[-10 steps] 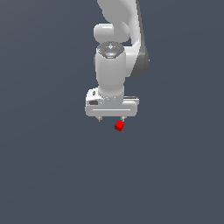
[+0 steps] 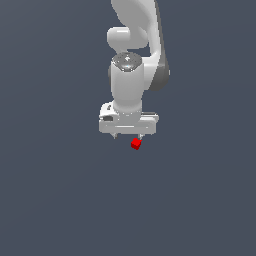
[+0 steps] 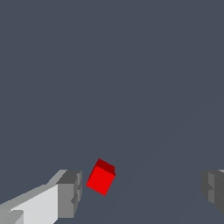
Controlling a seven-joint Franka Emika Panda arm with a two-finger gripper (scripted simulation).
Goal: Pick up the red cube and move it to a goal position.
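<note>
The red cube (image 2: 135, 144) lies on the dark grey floor, turned at an angle, just below the white gripper (image 2: 128, 136). The gripper hangs from the arm pointing down and is open, with its fingers spread wide. In the exterior view the cube sits under the fingertip on that view's right. In the wrist view the red cube (image 3: 101, 177) lies between the two grey fingertips, close beside one pad (image 3: 70, 192) and far from the other (image 3: 214, 188). Nothing is held in the gripper (image 3: 142, 190).
Only the flat dark grey floor (image 2: 60, 200) surrounds the cube. The white arm (image 2: 132, 45) rises above the gripper. No goal marker shows.
</note>
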